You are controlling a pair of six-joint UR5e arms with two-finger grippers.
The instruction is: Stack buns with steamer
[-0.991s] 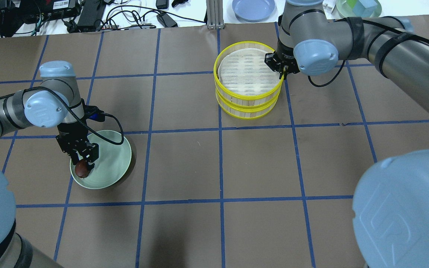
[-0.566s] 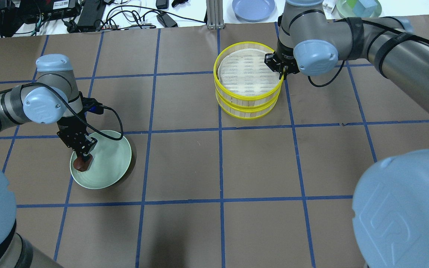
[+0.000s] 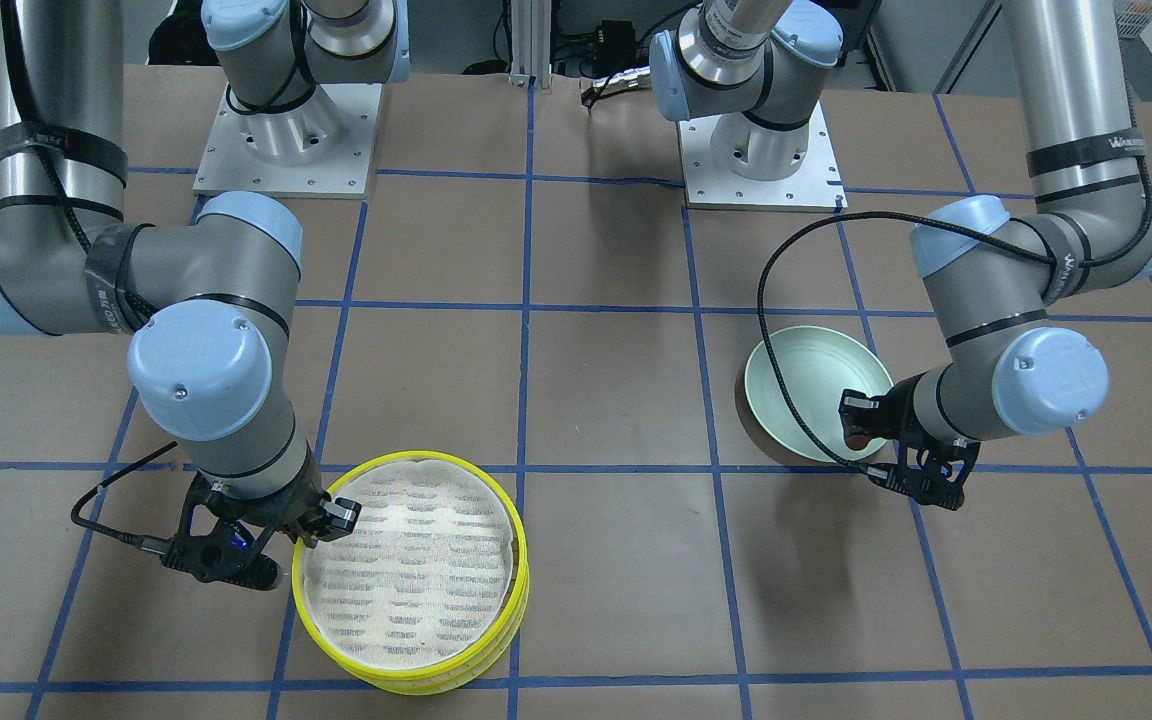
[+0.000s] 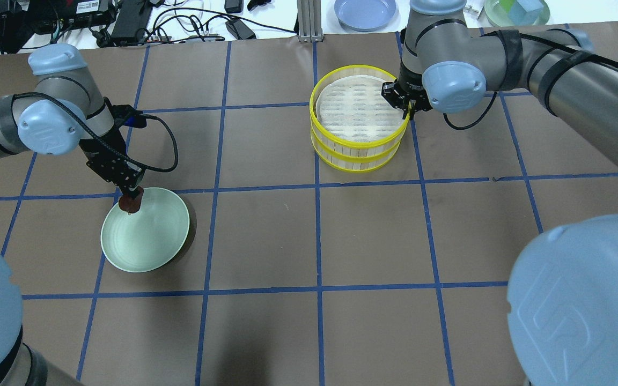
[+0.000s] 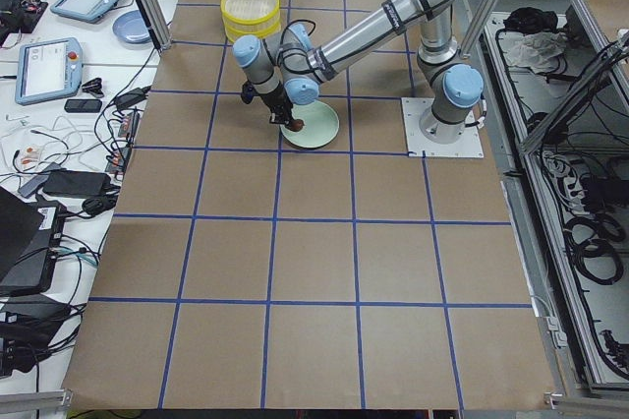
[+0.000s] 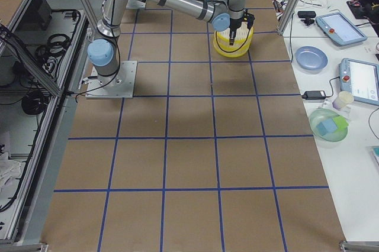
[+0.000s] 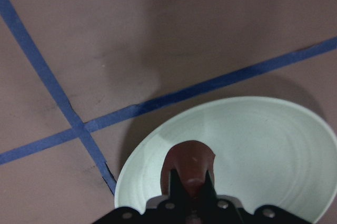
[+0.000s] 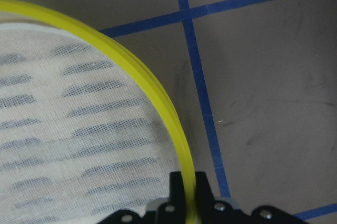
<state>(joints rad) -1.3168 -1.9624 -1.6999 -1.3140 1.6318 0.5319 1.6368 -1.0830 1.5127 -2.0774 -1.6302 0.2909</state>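
My left gripper is shut on the dark reddish-brown bun and holds it in the air over the far left rim of the pale green plate. The left wrist view shows the bun between the fingers, above the plate. The two yellow-rimmed steamer trays stand stacked at the far right. My right gripper is shut on the top tray's rim at its right side. The top tray's mesh floor is bare. The cream-white bun is out of view.
A blue plate, a green dish with blocks and cables lie beyond the table's far edge. Blue tape lines grid the brown table.
My left gripper has lifted the brown bun off the plate's floor and carried it up and toward the far rim. The right gripper has only shifted slightly with the top tray's rim.
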